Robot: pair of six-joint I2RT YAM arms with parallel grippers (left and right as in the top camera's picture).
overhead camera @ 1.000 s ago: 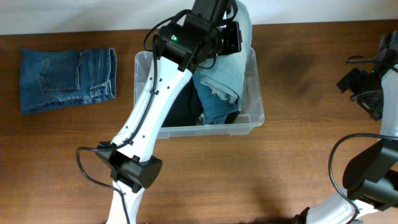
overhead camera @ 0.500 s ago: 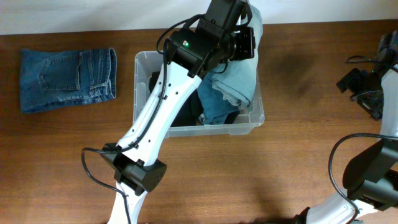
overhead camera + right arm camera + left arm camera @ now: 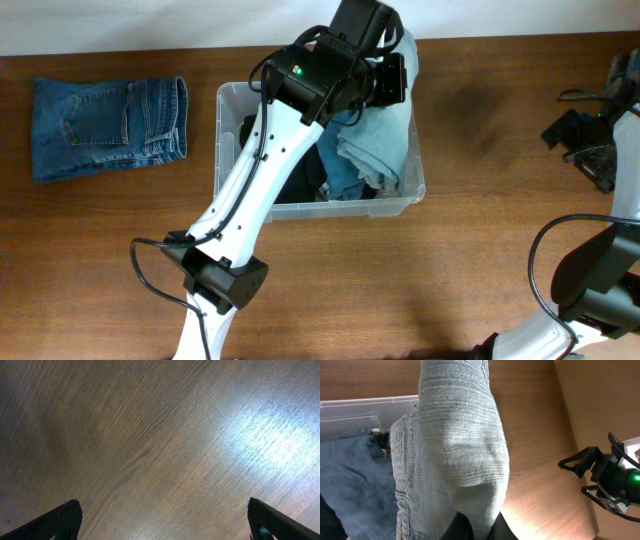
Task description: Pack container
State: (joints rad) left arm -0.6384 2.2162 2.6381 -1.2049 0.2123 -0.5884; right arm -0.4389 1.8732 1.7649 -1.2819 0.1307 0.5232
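Folded jeans [image 3: 108,127] on the table [image 3: 480,260] left of the container [image 3: 222,150], draped jeans [image 3: 385,140] in its right half.

No legible text or labels

Left arm [image 3: 262,170]: white links, black joints, row of small dark holes along the long link. 1 green LED [image 3: 297,70] lit on the black wrist housing. Black cables [image 3: 136,268] loop at base and wrist. Right arm [image 3: 600,285]: black elbow, white lower link, black cable. 2 black fingertips [image 3: 62,517].
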